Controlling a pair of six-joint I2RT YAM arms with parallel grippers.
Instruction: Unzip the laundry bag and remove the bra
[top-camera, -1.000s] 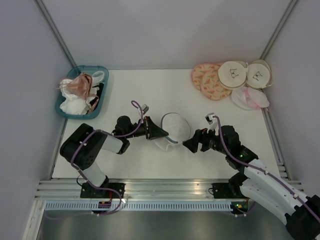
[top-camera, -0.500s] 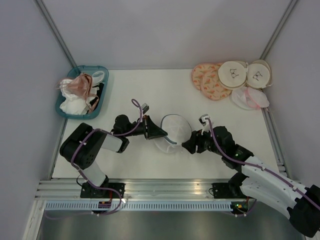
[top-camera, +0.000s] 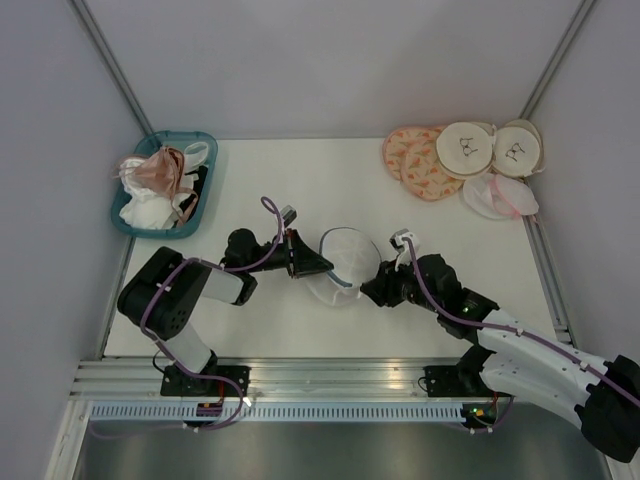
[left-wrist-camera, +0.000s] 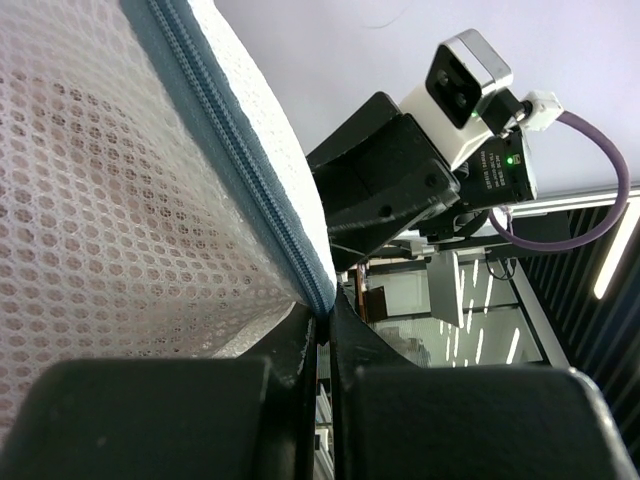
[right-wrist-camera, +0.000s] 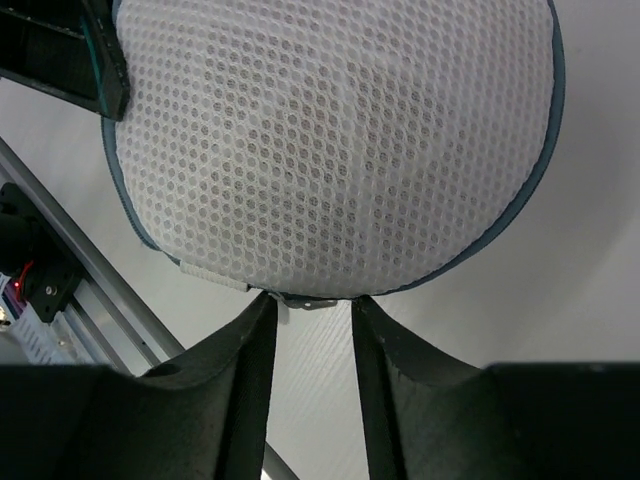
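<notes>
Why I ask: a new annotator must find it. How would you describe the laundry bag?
On the white table, look at the middle, between the left gripper and the right gripper. The laundry bag there is a round dome of translucent white mesh with a dark blue-grey zipped rim. The other round pouches lie in the far right corner.

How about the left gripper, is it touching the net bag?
Touching. The left wrist view shows the left gripper pinched shut on the zipped rim of the laundry bag.
</notes>
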